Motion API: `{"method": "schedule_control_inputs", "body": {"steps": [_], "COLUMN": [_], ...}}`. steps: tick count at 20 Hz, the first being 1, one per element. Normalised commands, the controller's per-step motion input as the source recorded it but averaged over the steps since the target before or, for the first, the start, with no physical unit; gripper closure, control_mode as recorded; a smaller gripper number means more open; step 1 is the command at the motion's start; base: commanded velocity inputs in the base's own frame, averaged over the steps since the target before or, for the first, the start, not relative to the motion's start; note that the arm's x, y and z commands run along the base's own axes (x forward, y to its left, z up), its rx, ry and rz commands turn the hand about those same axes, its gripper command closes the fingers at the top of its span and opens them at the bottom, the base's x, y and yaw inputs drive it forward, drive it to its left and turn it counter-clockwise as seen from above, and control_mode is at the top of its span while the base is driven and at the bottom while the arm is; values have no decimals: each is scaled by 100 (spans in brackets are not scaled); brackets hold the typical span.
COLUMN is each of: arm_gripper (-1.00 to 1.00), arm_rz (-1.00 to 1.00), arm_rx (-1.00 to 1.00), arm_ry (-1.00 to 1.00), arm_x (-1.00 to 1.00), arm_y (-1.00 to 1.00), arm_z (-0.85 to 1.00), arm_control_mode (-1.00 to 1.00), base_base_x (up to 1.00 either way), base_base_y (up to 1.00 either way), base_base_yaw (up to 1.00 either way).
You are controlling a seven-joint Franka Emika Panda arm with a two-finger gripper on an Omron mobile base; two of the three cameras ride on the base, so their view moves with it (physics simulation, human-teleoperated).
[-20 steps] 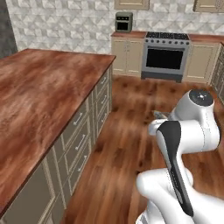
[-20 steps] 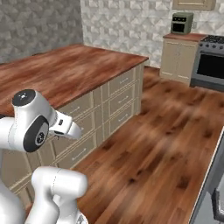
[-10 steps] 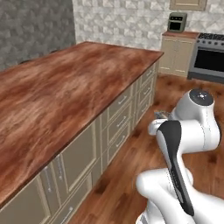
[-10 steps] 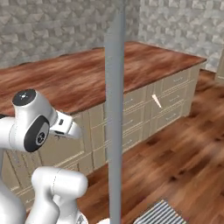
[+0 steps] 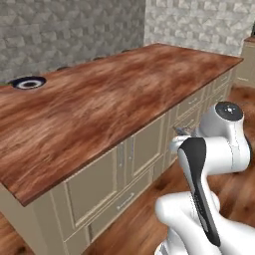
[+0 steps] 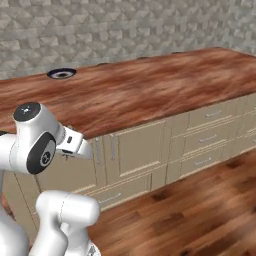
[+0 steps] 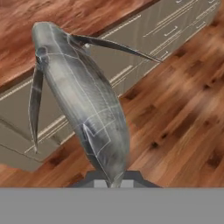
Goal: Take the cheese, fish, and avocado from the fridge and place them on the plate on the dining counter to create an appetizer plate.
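Observation:
A long grey fish [image 7: 83, 100] with thin fins fills the hand view, and my gripper [image 7: 112, 178] is shut on its tail end. It hangs over the wood floor beside the dining counter [image 5: 124, 94], a reddish-brown wood-grain top seen again in the right base view [image 6: 150, 85]. The dark round plate [image 5: 28, 82] with a paler ring lies at the counter's far left edge [image 6: 61, 73]. My hand [image 6: 75, 145] is held low in front of the counter's beige side, well short of the plate. The cheese, the avocado and the fridge are out of view.
Beige drawers and cabinet doors [image 6: 200, 135] line the counter's near side. Brown wood floor [image 6: 200, 210] stretches in front of it. A grey stone-tiled wall [image 5: 64, 30] rises behind the counter.
The base has turned and driven, so the whole scene has shifted: the stove and wall cabinets have left the views, and the counter's long side with the plate has come in. The arm keeps its pose.

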Motion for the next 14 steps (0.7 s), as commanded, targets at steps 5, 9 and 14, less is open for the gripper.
{"method": "schedule_control_inputs", "body": {"steps": [5, 9, 14], "arm_gripper": [100, 100, 100], "arm_rz": [0, 0, 0], "arm_rx": [0, 0, 0], "arm_ry": [0, 0, 0], "arm_x": [0, 0, 0], "arm_y": [0, 0, 0], "arm_z": [0, 0, 0], "arm_control_mode": [100, 100, 100], "base_base_x": [-81, -20, -9], "base_base_y": [100, 100, 100], "base_base_yaw": [35, 30, 33]}}
